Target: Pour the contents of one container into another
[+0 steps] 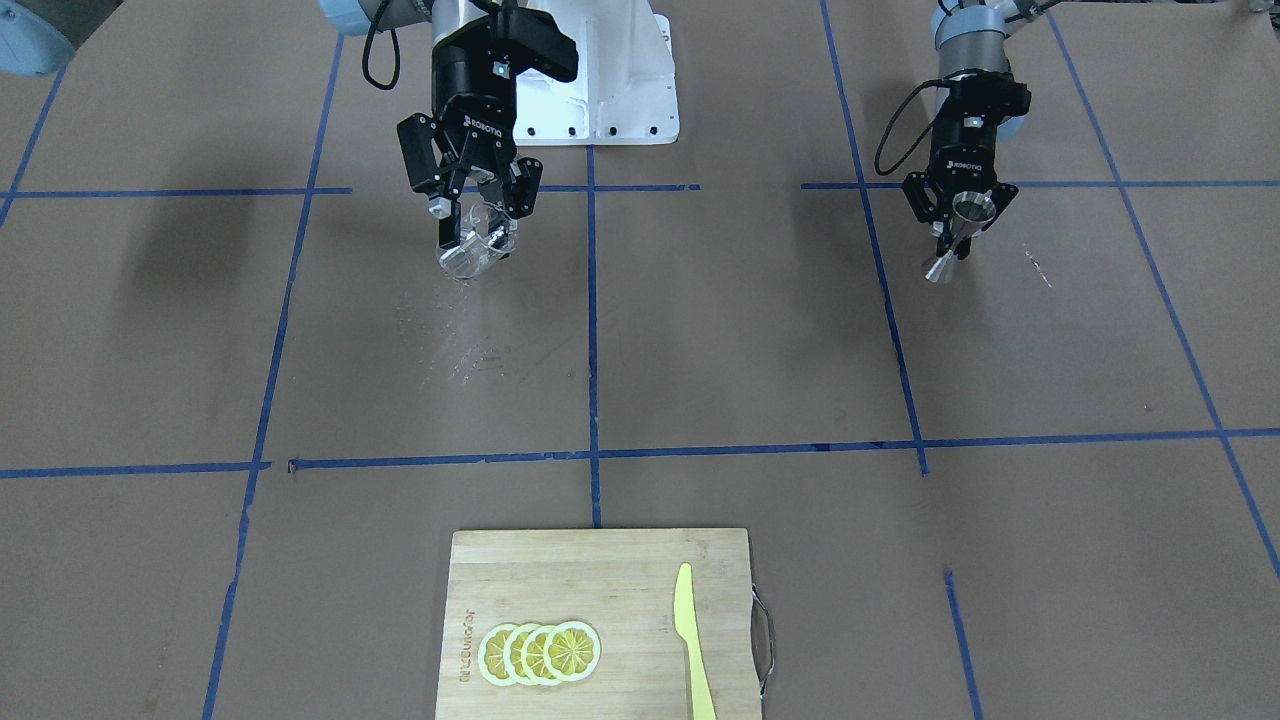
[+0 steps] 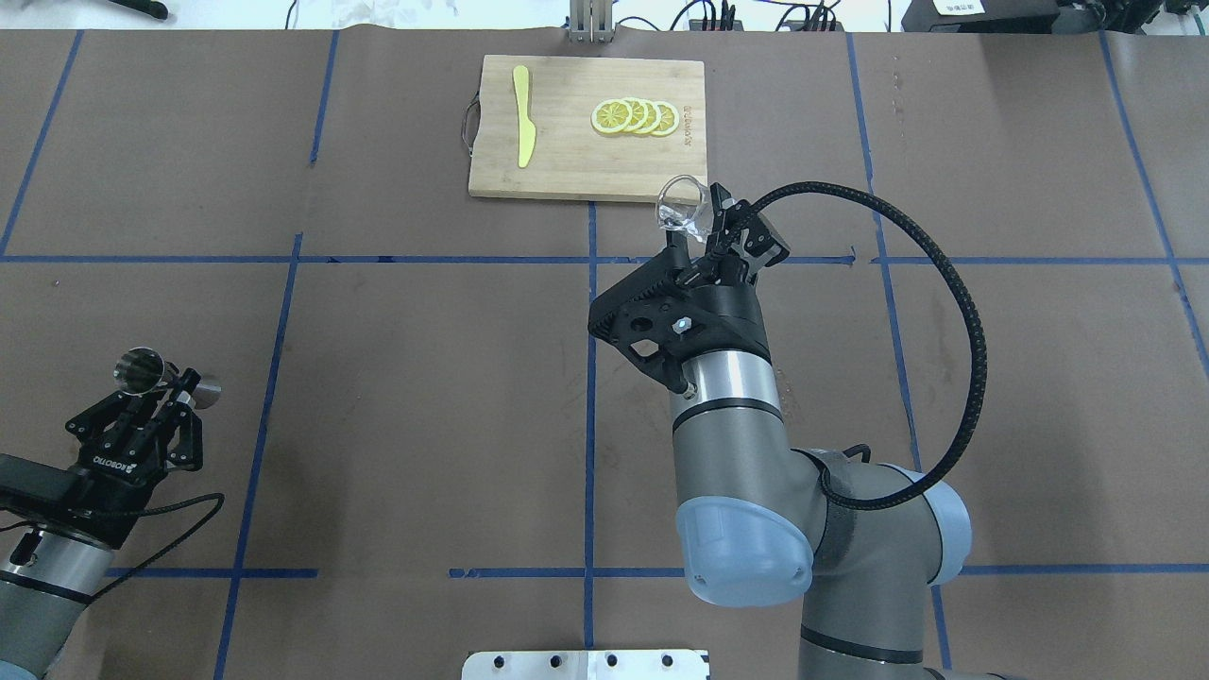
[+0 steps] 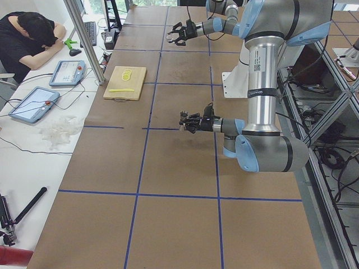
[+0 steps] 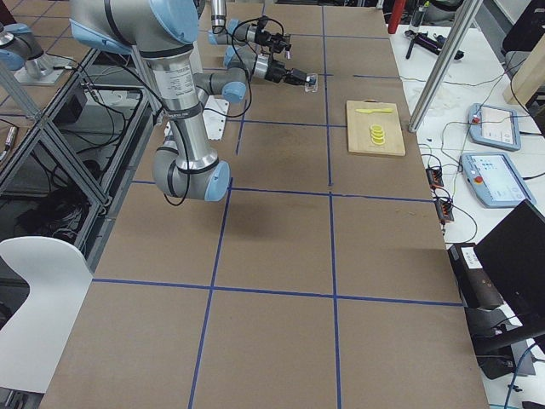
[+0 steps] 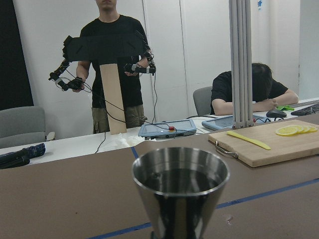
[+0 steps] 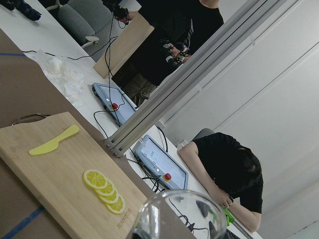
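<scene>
Glass [image 1: 470, 262]: clear, tipped well over and held off the desk, above its middle and toward the robot's edge. Contents can't be made out.
Right tool [image 1: 480, 232]: fingers clamped across the glass wall.
Jigger [image 1: 971, 209]: raised over the desk's left end, near the robot's edge. Body leaning, mouth upward.
Left tool [image 1: 960, 222]: closed on the jigger's waist.
Gap: glass and jigger well apart, so no pour is lined up.
Speckles [image 1: 450, 340]: pale flecks on the desk below the glass. Spill or scuffing, cannot tell.
Risk, spill: the glass is tipped while far from the jigger, so anything inside would land on the desk.
Risk, overshoot: the jigger mouth is slimmer than the glass rim, so a slight misalignment or fast tilt likely misses.
Risk, pivot: the waist hold is thin, so a knock from the glass may swing the jigger.
</scene>
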Motion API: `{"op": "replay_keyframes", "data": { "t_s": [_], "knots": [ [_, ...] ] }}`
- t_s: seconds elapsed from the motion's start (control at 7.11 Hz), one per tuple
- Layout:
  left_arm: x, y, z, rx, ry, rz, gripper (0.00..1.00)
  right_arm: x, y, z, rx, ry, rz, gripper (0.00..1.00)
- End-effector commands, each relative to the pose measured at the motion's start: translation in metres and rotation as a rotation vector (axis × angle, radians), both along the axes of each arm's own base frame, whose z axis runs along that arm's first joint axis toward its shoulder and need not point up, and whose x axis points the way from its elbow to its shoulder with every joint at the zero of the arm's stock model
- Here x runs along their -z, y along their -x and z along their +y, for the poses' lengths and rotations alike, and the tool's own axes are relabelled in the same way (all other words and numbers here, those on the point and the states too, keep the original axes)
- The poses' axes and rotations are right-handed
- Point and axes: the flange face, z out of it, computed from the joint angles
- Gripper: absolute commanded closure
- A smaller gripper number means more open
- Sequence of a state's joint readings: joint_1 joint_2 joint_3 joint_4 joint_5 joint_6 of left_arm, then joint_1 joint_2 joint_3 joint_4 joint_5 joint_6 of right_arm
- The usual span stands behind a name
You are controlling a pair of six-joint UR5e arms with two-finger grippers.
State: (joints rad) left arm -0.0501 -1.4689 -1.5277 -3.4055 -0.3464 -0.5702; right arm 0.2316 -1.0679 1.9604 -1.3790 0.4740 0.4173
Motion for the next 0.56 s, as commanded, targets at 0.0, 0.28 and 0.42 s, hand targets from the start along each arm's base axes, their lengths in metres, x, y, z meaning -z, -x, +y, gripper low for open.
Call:
{"op": "replay_keyframes", "data": {
  "t_s": [0.0, 0.28, 0.42],
  "knots": [
    [0.0003, -0.0029, 0.0010, -0.036, -0.007, 0.000, 1.00, 0.0001, -0.0005, -0.0007, -0.001, 0.000, 0.000, 1.00],
    [0.0031, -0.0087, 0.0029, -0.080, -0.013, 0.009, 1.00, -0.0007, -0.0005, -0.0007, -0.001, 0.000, 0.001, 1.00],
    [0.0045, -0.0113, 0.0035, -0.095, -0.015, 0.011, 1.00, -0.0023, -0.0005, -0.0007, -0.001, 0.001, 0.004, 1.00]
  ]
}}
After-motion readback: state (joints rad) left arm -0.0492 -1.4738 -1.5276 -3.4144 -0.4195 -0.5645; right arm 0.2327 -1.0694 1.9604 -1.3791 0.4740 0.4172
